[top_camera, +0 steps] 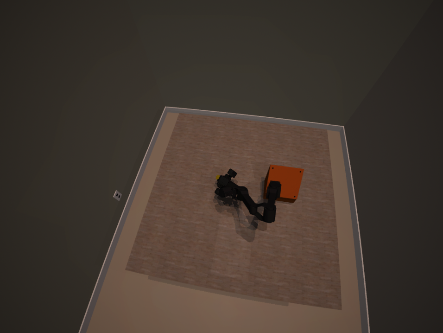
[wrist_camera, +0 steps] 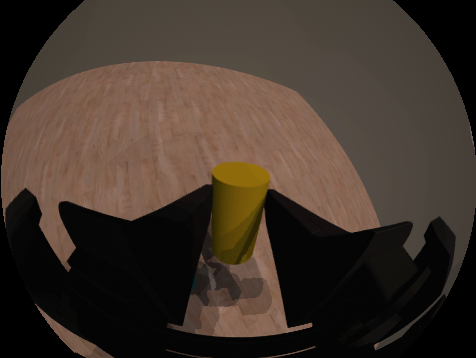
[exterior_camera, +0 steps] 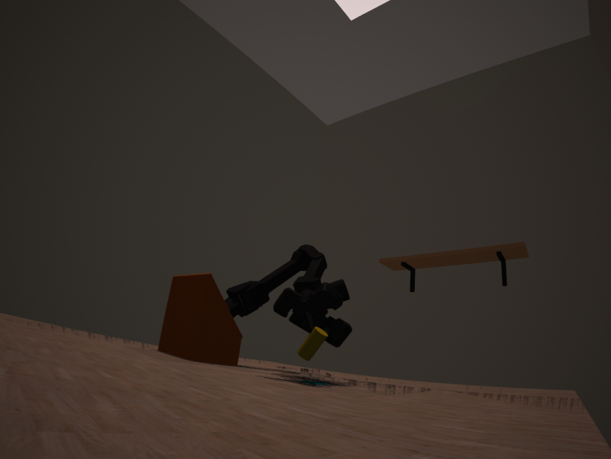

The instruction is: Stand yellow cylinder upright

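The yellow tall cylinder (top_camera: 217, 176) (exterior_camera: 312, 344) (wrist_camera: 238, 215) is held off the table, tilted in the exterior view. My gripper (wrist_camera: 239, 194) is shut on it, one finger on each side in the wrist view. In the top view the arm covers all but a small bit of the cylinder. The cyan circle (exterior_camera: 316, 382) lies flat on the table below the cylinder in the exterior view, partly in shadow. Only a sliver of cyan shows beside the left finger in the wrist view, and the arm hides the circle in the top view.
An orange block (top_camera: 286, 182) (exterior_camera: 197, 321) stands beside the arm's base. A wall shelf (exterior_camera: 454, 256) on two black brackets is at the right in the exterior view. The wooden table top (top_camera: 214, 258) (exterior_camera: 147, 415) (wrist_camera: 125, 115) carries the arm's shadow.
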### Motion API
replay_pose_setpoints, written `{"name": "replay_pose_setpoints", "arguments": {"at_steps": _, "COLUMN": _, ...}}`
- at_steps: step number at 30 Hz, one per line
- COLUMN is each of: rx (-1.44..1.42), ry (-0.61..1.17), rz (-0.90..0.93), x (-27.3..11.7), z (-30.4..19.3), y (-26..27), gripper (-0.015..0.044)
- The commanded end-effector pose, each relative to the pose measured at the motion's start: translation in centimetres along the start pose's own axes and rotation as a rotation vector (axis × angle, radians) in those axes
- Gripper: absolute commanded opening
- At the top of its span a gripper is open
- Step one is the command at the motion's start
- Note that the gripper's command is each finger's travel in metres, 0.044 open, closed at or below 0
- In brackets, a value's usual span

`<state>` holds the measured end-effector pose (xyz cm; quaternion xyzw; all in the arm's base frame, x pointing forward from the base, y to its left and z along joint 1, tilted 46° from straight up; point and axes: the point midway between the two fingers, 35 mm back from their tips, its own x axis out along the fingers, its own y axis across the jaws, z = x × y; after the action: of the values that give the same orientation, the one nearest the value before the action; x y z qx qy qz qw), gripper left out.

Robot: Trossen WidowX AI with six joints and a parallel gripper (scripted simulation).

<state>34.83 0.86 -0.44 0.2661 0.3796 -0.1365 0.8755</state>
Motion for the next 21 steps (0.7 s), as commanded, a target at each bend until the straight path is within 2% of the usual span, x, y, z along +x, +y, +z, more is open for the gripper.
{"name": "replay_pose_setpoints", "arguments": {"at_steps": 1, "rx": 0.018, "ry": -0.036, "rz": 0.003, "x": -0.4, "z": 0.2, "y": 0.0, "gripper": 0.0105}}
{"name": "replay_pose_setpoints", "arguments": {"at_steps": 21, "rx": 0.080, "ry": -0.166, "rz": 0.038, "x": -1.8, "z": 0.5, "y": 0.3, "gripper": 0.0105}}
